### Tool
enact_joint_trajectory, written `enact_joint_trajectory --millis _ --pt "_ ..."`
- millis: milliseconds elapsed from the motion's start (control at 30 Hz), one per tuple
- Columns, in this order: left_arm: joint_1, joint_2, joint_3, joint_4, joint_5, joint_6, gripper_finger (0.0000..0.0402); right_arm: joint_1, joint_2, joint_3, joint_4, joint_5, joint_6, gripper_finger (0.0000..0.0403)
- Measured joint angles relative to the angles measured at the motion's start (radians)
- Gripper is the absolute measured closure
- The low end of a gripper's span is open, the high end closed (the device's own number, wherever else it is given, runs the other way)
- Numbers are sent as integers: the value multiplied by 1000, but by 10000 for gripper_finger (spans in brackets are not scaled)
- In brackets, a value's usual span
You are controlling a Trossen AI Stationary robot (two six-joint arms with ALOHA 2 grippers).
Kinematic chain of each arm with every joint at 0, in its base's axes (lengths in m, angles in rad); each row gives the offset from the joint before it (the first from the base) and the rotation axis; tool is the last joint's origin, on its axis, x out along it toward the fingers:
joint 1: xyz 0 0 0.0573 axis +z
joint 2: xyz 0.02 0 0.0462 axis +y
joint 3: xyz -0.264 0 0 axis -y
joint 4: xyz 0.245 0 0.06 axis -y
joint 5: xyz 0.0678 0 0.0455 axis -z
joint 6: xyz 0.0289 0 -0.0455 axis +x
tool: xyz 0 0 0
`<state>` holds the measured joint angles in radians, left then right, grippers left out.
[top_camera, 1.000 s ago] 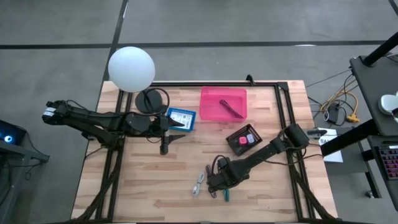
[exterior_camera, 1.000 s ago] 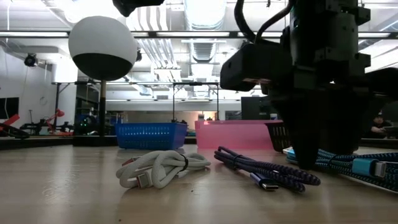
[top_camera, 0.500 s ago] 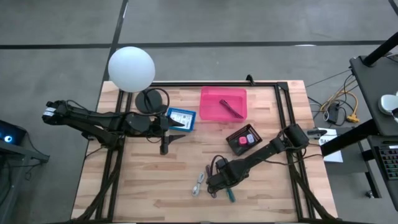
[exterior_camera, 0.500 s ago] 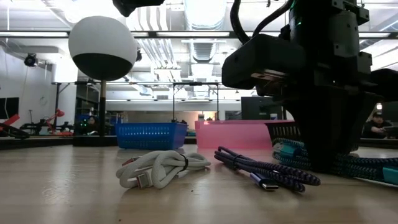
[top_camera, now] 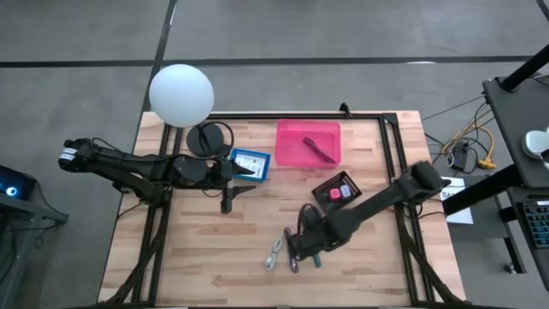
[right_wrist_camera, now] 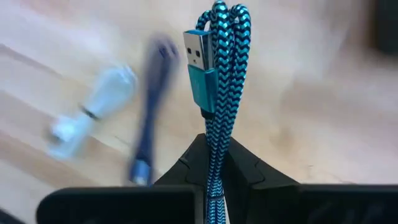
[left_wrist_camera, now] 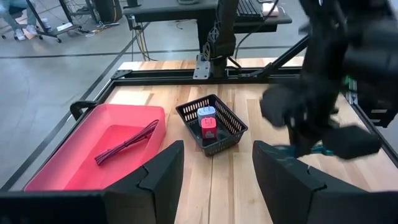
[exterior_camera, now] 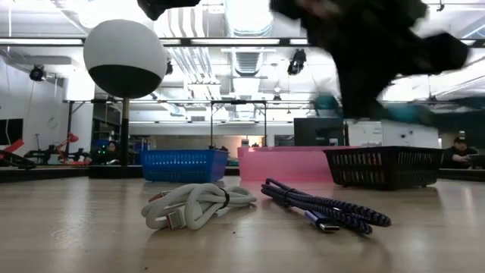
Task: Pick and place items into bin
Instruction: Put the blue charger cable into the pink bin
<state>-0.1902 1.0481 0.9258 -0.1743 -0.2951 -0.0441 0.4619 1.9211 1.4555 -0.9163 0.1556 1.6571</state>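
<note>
The items here are coiled cables. My right gripper (top_camera: 307, 251) is near the table's near edge, shut on a teal braided cable (right_wrist_camera: 217, 74). A white cable (exterior_camera: 201, 206) and a dark purple braided cable (exterior_camera: 326, 211) lie flat on the wood beside it, also seen from above as the white cable (top_camera: 274, 253). A maroon cable (top_camera: 322, 150) lies in the pink bin (top_camera: 292, 137). My left gripper (left_wrist_camera: 214, 180) is open, waiting near the blue basket (top_camera: 250, 163). My right gripper pinches the folded teal cable bundle (right_wrist_camera: 216, 146) between its two fingers, several strands together, coming from above. The looped end and the USB plug (right_wrist_camera: 199, 53) stick out past the fingertips. In the low view the cable (exterior_camera: 409, 112) is lifted clear of the table.
A black basket (top_camera: 337, 191) with small red and blue items sits right of centre. The white globe lamp (top_camera: 181, 94) on a black base stands at the far left corner. A black frame rail runs along the table's far and side edges.
My right gripper has risen from the table, staying shut on the teal cable. The cable lay on the wood beside the purple one a second ago and now hangs clear above it. The white and purple cables have stayed where they were.
</note>
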Motion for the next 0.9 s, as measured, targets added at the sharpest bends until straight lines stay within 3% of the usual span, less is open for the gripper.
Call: enact_joint_trajectory --millis 200,400,667,800,900 --pt "0 0 1 1 0 0 226 -12 -189 -1 2 306 -200 390" --pt "0 0 1 1 0 0 226 -97 -333 -8 -18 393 -455 391" --pt "0 0 3 7 -47 3 226 -292 -468 -68 -23 379 -859 391" --pt "1 0 3 8 -116 0 226 -464 -517 -158 8 244 -1042 391" --pt "1 0 3 8 -154 -2 226 -612 -534 -240 127 94 -1201 391"
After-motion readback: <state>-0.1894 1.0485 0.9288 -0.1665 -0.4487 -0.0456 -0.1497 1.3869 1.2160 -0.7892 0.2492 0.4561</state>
